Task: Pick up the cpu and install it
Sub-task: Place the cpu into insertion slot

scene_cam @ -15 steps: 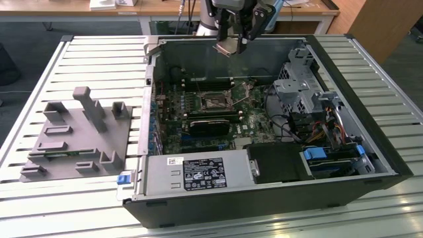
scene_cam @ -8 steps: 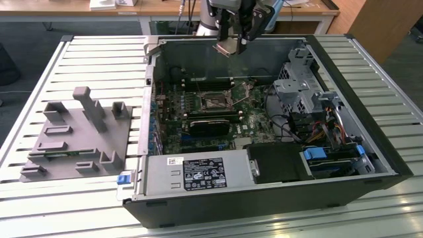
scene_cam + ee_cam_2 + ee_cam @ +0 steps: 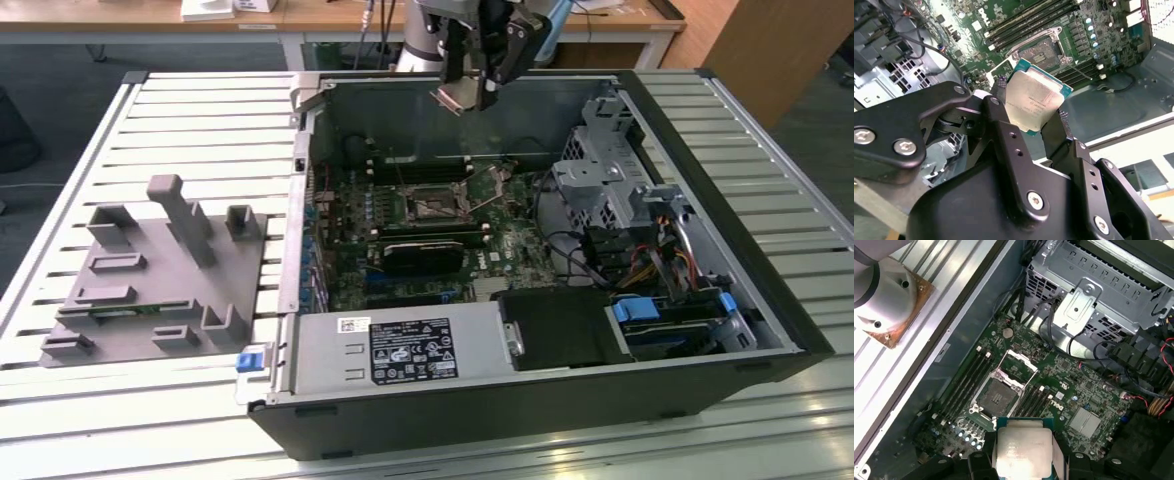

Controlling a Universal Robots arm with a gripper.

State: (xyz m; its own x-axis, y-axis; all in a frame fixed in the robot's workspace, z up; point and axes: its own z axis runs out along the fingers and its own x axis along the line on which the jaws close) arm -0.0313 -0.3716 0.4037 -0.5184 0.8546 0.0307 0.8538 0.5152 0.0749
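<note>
- While the jaws pinch the cpu (image 3: 1034,97) by two opposite edges, the chip hangs in the air over the open computer case (image 3: 534,420) and touches nothing else.
- In both wrist views the silver top of the cpu (image 3: 1023,450), with its thin green rim, is turned to the camera.
- In the exterior view the cpu (image 3: 458,95) sits tilted between the jaws, in front of the upper part of the far wall of the case.
- Below the jaws lies the motherboard (image 3: 1074,390), flat on the bottom of the case.
- On this board, under the jaws, is the socket (image 3: 999,399). Its metal frame (image 3: 1016,362) is lifted open, so the dark square field inside shows.
- Long dark memory slots (image 3: 966,380) run along both sides of the socket.
- A small round battery (image 3: 1008,332) sits on the board past the socket, farther from the jaws.
- Still farther from the jaws stands the perforated metal drive cage (image 3: 1094,285), and black cables (image 3: 1054,325) hang between it and the board.
- In the exterior view a black block (image 3: 420,255) lies on the board past the socket. After it comes the grey power supply box (image 3: 400,350), at the wall of the case farthest from the jaws.
- The case lies on its side on a slatted metal table (image 3: 200,110).
- Well apart from the jaws, outside the case, a grey holder block (image 3: 147,270) with several upright posts stands on the table.
</note>
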